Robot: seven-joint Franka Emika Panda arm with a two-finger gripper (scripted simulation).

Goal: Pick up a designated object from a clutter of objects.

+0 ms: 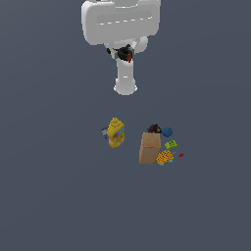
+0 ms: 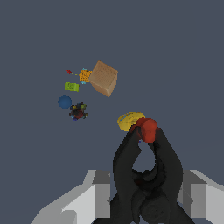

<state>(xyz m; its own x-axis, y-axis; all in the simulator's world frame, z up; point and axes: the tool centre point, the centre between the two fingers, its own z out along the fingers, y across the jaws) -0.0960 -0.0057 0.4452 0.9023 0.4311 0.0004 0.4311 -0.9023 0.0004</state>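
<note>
Exterior view first: we see the arm (image 1: pixel 125 54) raised well above the clutter, open grey floor (image 1: pixel 49 196) on every side; the black pronged item (image 1: pixel 125 53) with its red tip sits at our gripper (image 1: pixel 126 54), far from the yellow bottle (image 1: pixel 116 133), tan box (image 1: pixel 150 148), blue ball (image 1: pixel 167 132) and dark lump (image 1: pixel 154 128); wrist view adds what that one hides; we look down past the item's black prongs and red tip (image 2: pixel 148 129), held between the grey fingers (image 2: pixel 98 197), partly covering the bottle below; green piece (image 2: pixel 71 86), checkered piece (image 2: pixel 85 75) and red cube (image 2: pixel 68 71) lie beside the box.
</note>
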